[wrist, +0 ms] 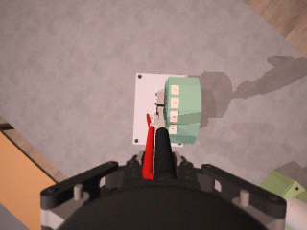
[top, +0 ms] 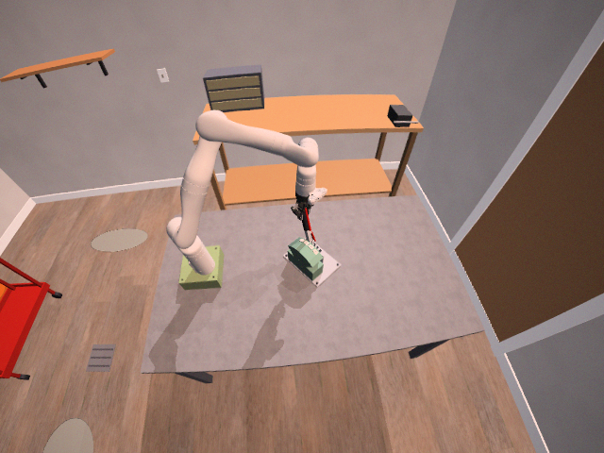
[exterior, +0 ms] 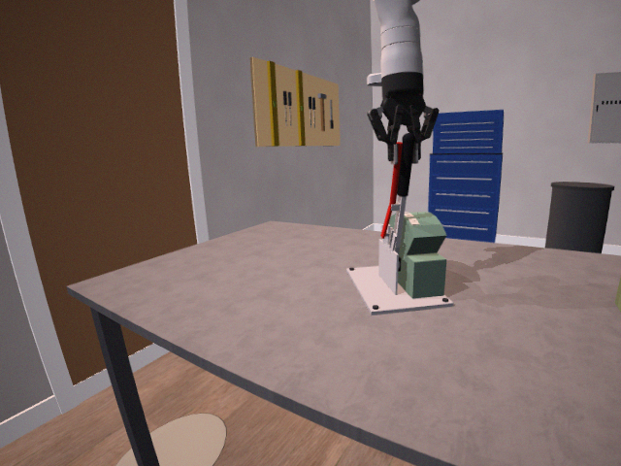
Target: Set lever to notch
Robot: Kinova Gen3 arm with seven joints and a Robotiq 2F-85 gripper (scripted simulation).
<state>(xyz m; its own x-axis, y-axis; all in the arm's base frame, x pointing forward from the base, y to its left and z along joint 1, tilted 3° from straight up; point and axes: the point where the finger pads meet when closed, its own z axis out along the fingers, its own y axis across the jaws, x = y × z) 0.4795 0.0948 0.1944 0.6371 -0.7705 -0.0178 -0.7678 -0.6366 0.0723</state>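
Observation:
A green lever housing point(top: 305, 253) point(exterior: 423, 250) point(wrist: 184, 107) stands on a white base plate point(top: 329, 267) point(exterior: 366, 285) point(wrist: 144, 103) on the grey table. Small number plates point(wrist: 175, 103) point(exterior: 411, 217) run in a row along its top. A black handle point(exterior: 405, 170) point(wrist: 163, 150) point(top: 307, 220) rises from it, with the red bar point(exterior: 392, 192) point(wrist: 149, 150) point(top: 310, 229) pressed close along its side. My gripper point(exterior: 403, 143) point(wrist: 158, 159) point(top: 301, 210) comes down from above and is shut on the handle and red bar near their top. In the wrist view the lever's foot sits by the plate nearest me. The latch itself is too small to make out.
The arm's green base block point(top: 202, 268) point(wrist: 283, 187) stands on the table left of the housing. An orange shelf table point(top: 317, 114) with a drawer box and a black box is behind. A blue cabinet point(exterior: 466, 173) and dark bin point(exterior: 576, 216) stand beyond the table.

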